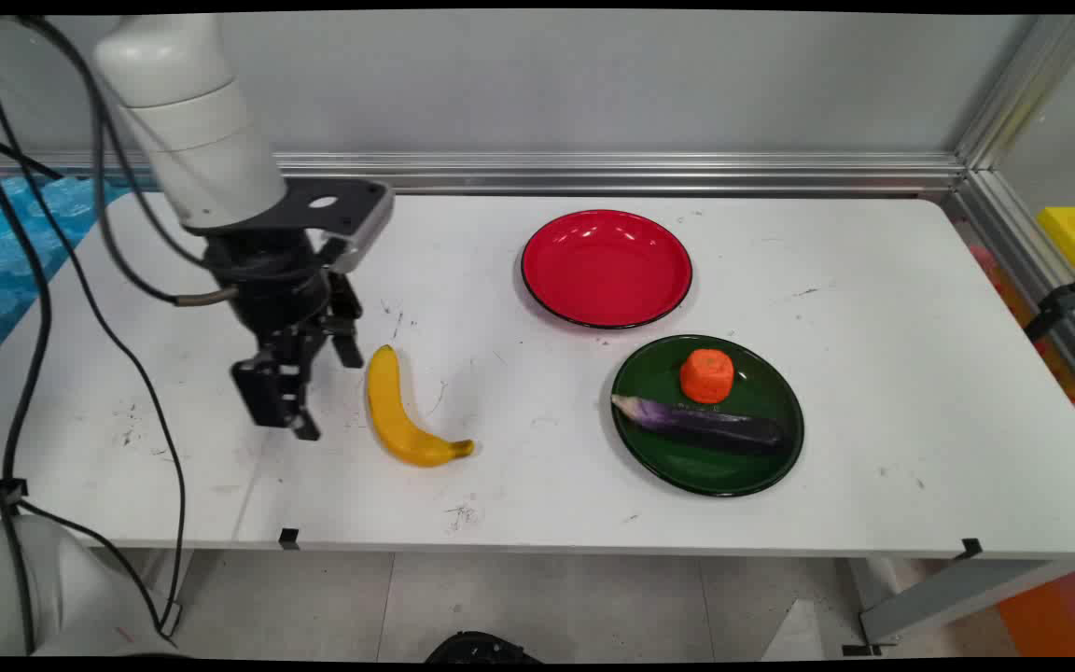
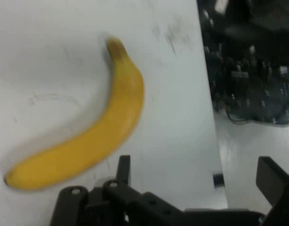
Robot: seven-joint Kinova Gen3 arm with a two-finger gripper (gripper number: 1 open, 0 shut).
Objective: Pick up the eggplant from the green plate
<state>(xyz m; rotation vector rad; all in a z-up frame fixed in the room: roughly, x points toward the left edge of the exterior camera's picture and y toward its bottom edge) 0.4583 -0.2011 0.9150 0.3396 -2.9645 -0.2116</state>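
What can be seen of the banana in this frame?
The banana is whole, unpeeled, smooth and bright yellow, with a brownish tip at each end. It lies flat on the white table, curved, one end pointing toward the wall and the other toward the near edge and the plates. Nothing touches it but the table. The black hand stands just beside it, apart from it, fingers open; the hand view shows the banana lying ahead of the fingers.

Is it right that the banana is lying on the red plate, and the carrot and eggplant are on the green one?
Not quite. The banana lies on the bare table, not the red plate; the main view shows it. Carrot and eggplant are on the green plate.
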